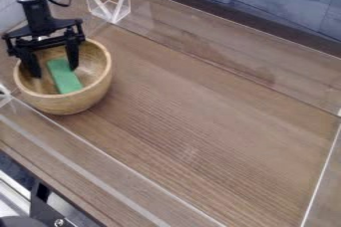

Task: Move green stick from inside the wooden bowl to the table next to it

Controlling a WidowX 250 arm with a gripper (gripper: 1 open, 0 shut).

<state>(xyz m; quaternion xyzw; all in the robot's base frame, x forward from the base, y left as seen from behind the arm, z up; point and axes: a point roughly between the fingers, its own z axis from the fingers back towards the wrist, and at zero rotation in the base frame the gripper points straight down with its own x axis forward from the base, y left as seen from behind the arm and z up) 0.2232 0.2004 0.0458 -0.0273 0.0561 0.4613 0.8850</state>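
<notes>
Stick (pixel 62 76), flat, bright green, square-ended, lies tilted inside the round tan wooden bowl (pixel 80 98) at the table's (pixel 200 112) left end. Gripper (pixel 52 64) hangs over the bowl, jaws spread wide, straddling the stick, gripping nothing.

One round, light tan wooden bowl (pixel 62 89) sits on one brown wood-grain table (pixel 200 112). Inside the bowl lies one flat bright green stick (pixel 63 76). One black gripper (pixel 50 65) hangs over the bowl.
</notes>
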